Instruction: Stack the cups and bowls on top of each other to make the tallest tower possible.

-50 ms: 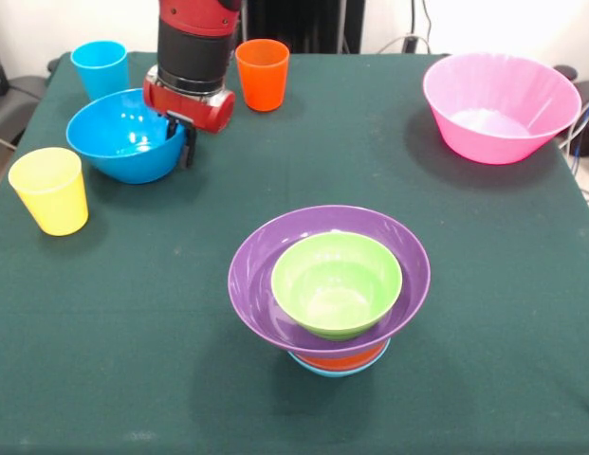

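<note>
Nearest, at centre: tower [330, 289], with a green bowl [338, 282] nested in a wide purple bowl [266, 284] over orange and light-blue bowls; glossy, light, likely to slide.
Left, near: yellow cup [49, 190], upright.
Left, farther: deep blue bowl [123, 142]; thin stiff rim, best pinched at its wall.
Hand [185, 142]: straddles the blue bowl's right rim; whether it has closed cannot be told.
Far: blue cup [100, 68], orange cup [263, 74], pink bowl [501, 104] at right.

Dark green cloth-covered counter [484, 313]. Resting directly on it: pink bowl [501, 106] far right, orange cup [263, 74] and blue cup [100, 68] at back, blue bowl [123, 137] and yellow cup [50, 190] left, tower [330, 284] near front centre.
</note>
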